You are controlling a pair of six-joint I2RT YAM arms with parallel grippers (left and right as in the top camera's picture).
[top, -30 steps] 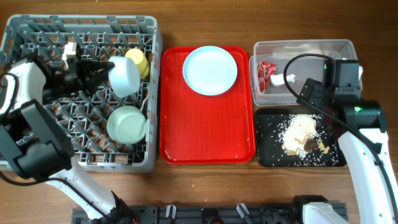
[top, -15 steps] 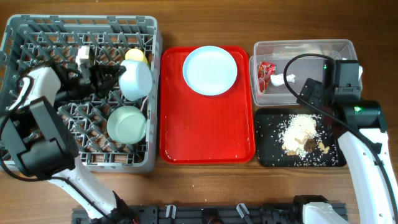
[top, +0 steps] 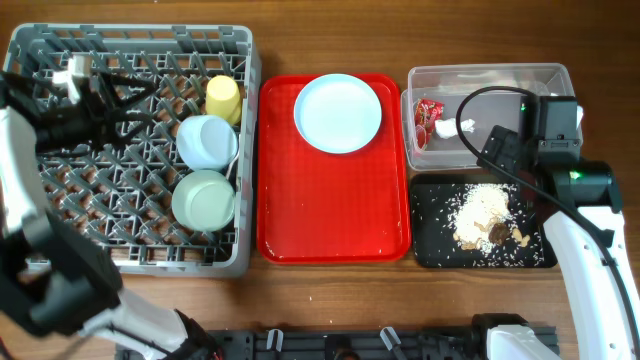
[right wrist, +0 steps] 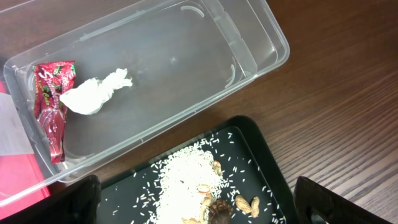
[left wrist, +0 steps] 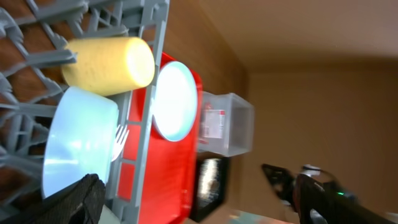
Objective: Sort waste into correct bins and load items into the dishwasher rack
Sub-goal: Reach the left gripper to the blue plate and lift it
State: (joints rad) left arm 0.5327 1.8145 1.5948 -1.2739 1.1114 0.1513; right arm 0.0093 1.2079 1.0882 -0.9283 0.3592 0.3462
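From above: big grey peg rack (top: 130, 255), left claw (top: 140, 105) over it, spread apart; green bowl (top: 203, 199), blue bowl (top: 207, 142), yellow cup (top: 222, 98) inside. On flat red tray (top: 330, 215): blue plate (top: 338, 113). Closer from right wrist: right claw (right wrist: 196, 200) wide apart, clear tub (right wrist: 249, 56) holding crinkly wrapper (right wrist: 50, 102) and tissue (right wrist: 93, 93), black tray (right wrist: 267, 162) with rice crumbs (right wrist: 186, 183).

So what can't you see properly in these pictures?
1. Fork: left wrist view shows only tines; the blue bowl hides the rest.
2. Left gripper: dark against the rack overhead, cut off by the wrist view's edge, though plainly open.
3. Wrapper lettering: too crinkled to read, right wrist view.
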